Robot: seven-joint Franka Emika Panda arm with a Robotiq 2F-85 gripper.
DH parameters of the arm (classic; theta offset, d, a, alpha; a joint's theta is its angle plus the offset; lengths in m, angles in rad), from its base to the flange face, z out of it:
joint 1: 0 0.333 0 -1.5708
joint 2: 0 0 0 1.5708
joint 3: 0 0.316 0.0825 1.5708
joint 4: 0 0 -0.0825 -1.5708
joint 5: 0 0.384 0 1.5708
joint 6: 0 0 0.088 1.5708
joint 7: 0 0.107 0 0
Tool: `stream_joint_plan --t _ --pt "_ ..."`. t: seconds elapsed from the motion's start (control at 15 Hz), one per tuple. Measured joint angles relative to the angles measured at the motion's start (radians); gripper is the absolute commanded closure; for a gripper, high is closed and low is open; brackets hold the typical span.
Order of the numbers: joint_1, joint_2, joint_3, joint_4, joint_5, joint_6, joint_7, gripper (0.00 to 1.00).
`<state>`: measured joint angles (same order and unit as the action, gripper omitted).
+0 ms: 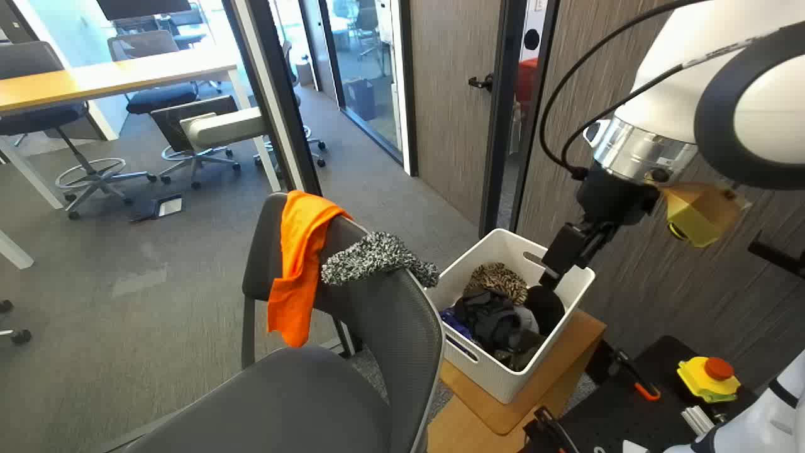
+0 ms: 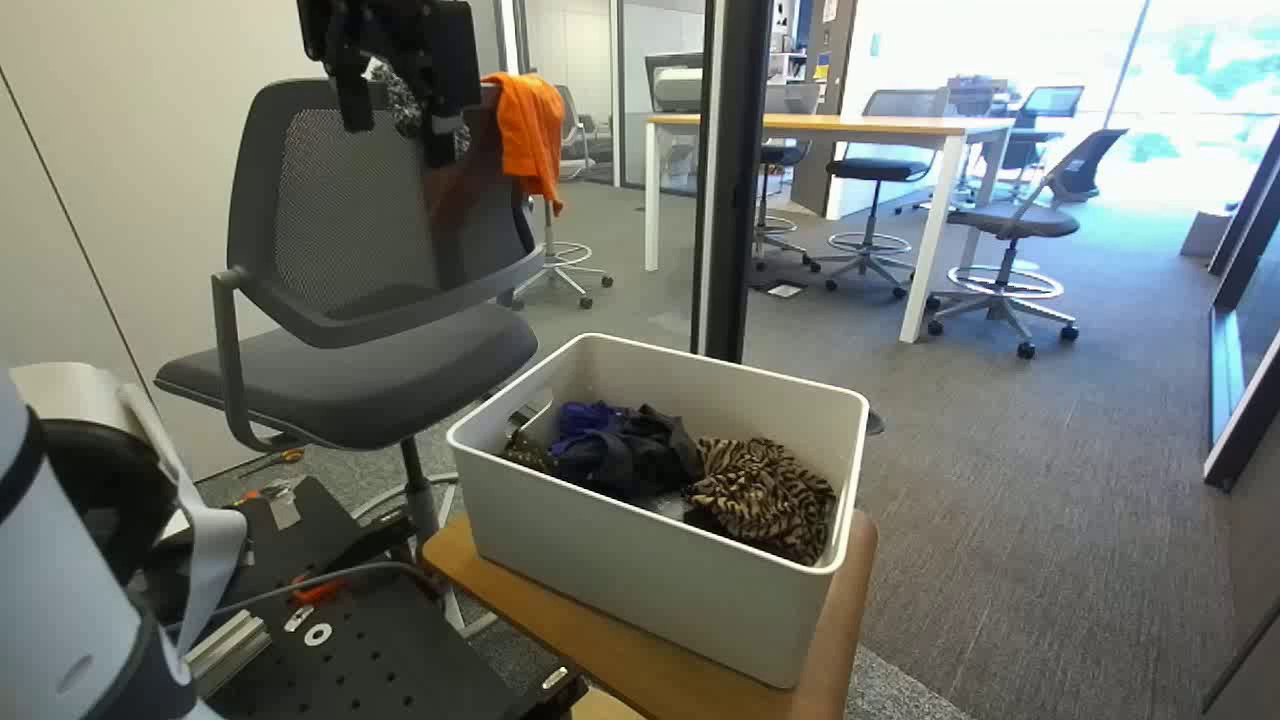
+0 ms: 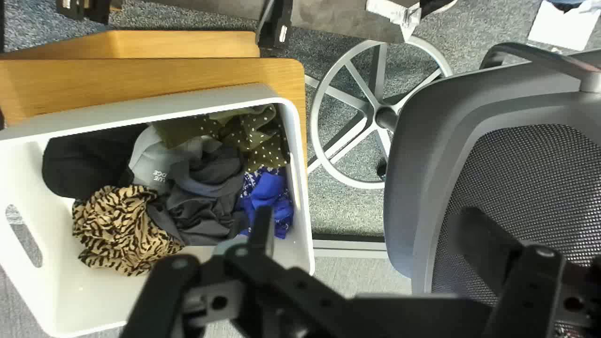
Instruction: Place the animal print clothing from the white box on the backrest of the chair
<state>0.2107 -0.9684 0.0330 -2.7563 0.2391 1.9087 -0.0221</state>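
- In an exterior view, the white robot arm (image 1: 670,104) extends from the upper right and bends down at the wrist. Its black gripper (image 1: 551,277) slants downward to the left; from this angle the tips overlap the white box (image 1: 484,372).
- Inside the box, on a wooden stand (image 1: 566,355), lies the animal print clothing (image 1: 495,281), tan with dark stripes, against a dark pile.
- Over the backrest (image 1: 390,308) of the chair (image 1: 289,402) hang an orange cloth (image 1: 302,258) and, just beside it, a black-and-white speckled cloth (image 1: 377,259).
- In an exterior view, the gripper (image 2: 398,130) hangs at the upper left, fingers (image 2: 440,148) pointing down, higher than the box, with the backrest behind. A gap separates the fingers: the jaws stand apart.
- In the wrist view, the fingers are spread wide: one shows over the box beside a blue cloth (image 3: 272,192), the other over the mesh backrest. The animal print clothing sits bunched at the pile's lower left, apart from both fingers.
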Motion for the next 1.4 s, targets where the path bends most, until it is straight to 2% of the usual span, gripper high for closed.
stream_joint_plan --t 0.73,1.07,1.4 --pt "-0.004 0.027 0.002 0.003 -0.004 0.013 -0.011 0.00" --pt "-0.036 0.195 0.017 0.015 -0.073 0.199 -0.032 0.00" --pt "-0.079 0.411 0.012 0.083 -0.192 0.239 -0.084 0.00"
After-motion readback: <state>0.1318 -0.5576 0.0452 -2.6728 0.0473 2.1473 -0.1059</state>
